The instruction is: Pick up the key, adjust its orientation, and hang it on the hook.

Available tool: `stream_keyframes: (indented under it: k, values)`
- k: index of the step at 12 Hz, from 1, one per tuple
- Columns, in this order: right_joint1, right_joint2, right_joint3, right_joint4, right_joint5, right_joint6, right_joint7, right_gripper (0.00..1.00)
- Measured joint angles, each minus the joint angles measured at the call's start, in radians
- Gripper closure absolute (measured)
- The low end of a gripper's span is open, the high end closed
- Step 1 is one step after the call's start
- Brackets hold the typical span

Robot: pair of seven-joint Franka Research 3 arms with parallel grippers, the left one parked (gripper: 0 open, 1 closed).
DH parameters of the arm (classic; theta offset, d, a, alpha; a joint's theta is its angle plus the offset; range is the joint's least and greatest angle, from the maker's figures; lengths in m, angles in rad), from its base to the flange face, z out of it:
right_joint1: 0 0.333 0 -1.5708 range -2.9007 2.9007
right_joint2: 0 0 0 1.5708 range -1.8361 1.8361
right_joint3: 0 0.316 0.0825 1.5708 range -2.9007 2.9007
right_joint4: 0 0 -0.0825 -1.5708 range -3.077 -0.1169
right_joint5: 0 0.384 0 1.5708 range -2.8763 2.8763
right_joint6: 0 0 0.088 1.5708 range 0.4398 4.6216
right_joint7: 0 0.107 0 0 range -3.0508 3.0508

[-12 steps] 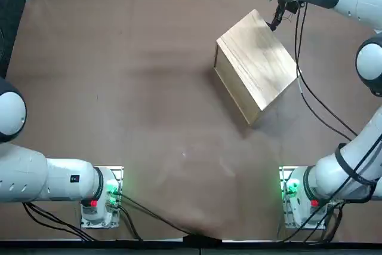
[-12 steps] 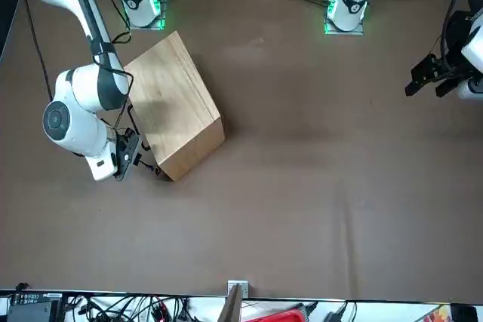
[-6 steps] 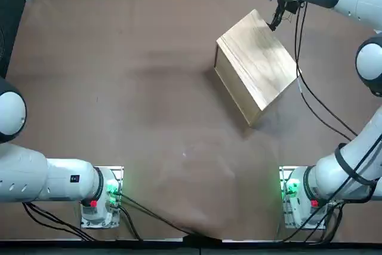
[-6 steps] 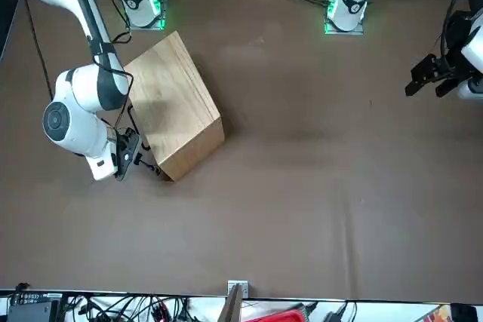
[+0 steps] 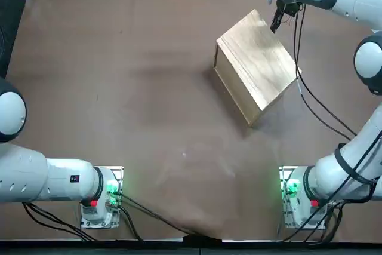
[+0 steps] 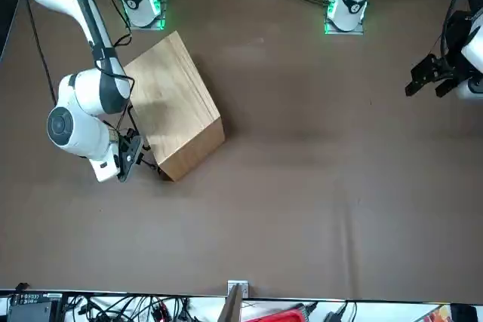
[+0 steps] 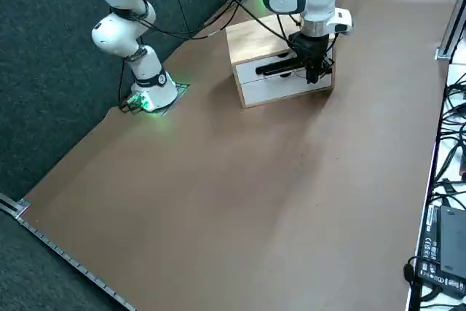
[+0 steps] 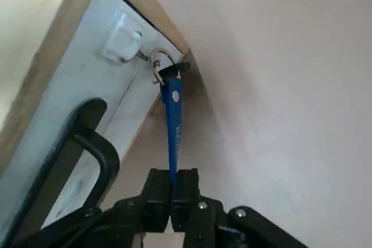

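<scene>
Key (image 8: 175, 69) sits beyond the right gripper (image 8: 174, 177), which pinches the far end of its blue fob (image 8: 174, 120), fingers nearly together. Likely light, fob pliable; end hold suits, though ring (image 8: 158, 65) may swing. Ring meets hook (image 8: 142, 56); seating unclear. Overhead: gripper at wooden box's (image 5: 256, 64) one o'clock.

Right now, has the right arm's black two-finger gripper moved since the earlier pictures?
Yes, slightly: in the front view, the right gripper, beside the pale wooden box, has shifted rightward in the picture, toward that box.
</scene>
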Motion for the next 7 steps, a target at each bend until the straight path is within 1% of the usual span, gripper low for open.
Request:
stream_keyframes:
  k: [3, 6, 7]
  values:
    - [-0.001, 0.0, 0.0, 0.001, 0.0, 0.0, -0.007, 0.96]
    - [-0.002, 0.0, 0.0, 0.002, 0.0, 0.0, -0.008, 0.93]
    - [-0.002, 0.0, 0.0, 0.002, 0.0, 0.0, -0.008, 0.85]
